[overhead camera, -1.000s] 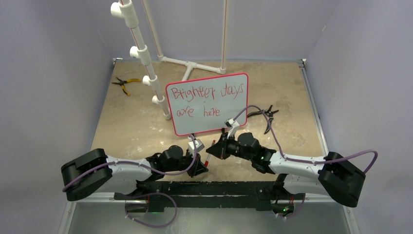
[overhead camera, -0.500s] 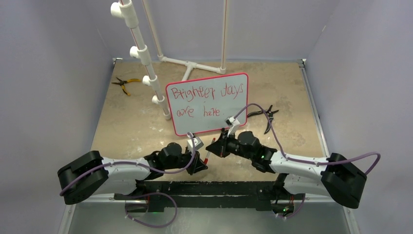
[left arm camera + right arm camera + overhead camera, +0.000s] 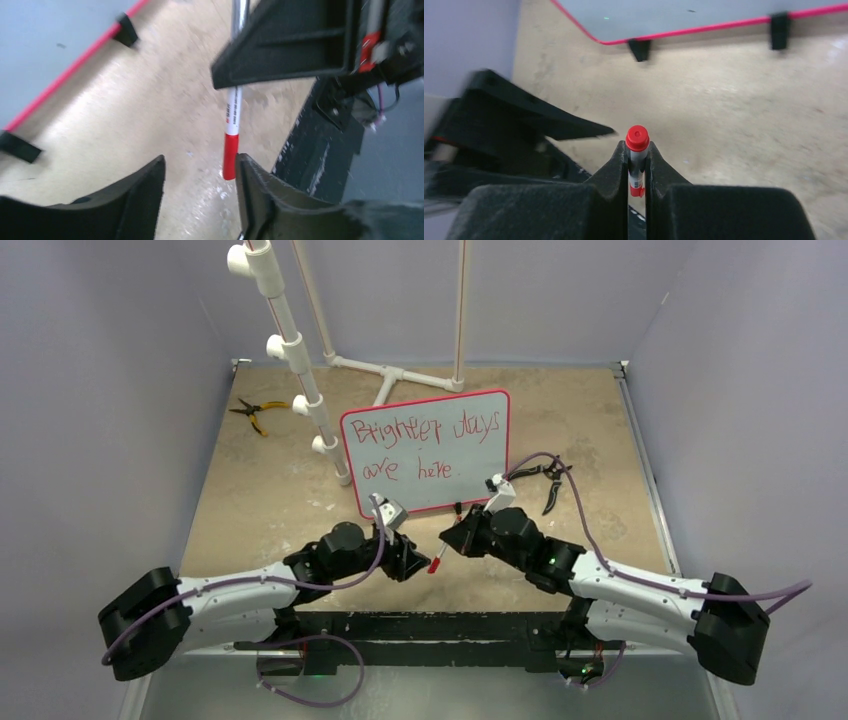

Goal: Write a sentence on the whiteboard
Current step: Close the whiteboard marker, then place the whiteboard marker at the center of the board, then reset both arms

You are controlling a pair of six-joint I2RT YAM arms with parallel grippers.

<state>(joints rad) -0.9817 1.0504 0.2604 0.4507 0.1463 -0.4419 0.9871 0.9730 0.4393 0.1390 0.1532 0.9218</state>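
The whiteboard (image 3: 425,450) stands upright mid-table, and the red sentence (image 3: 428,445) on it reads "Brighter days are here." in two rows. My right gripper (image 3: 457,536) is shut on a red-capped white marker (image 3: 436,560), just in front of the board's lower edge. In the right wrist view the marker (image 3: 637,142) is pinched between the fingers (image 3: 614,170), cap end outward. My left gripper (image 3: 408,558) is open and empty, just left of the marker. In the left wrist view the marker (image 3: 231,135) hangs beyond the open fingertips (image 3: 150,185), close to the right one.
Yellow-handled pliers (image 3: 255,412) lie at the far left. Black pliers (image 3: 548,480) lie right of the board. A white PVC pipe stand (image 3: 295,360) rises behind and left of the board. The black base rail (image 3: 420,625) runs along the near edge.
Both arms have reached forward toward the board. The right gripper has carried the marker up and to the right. The left gripper stays beside it.
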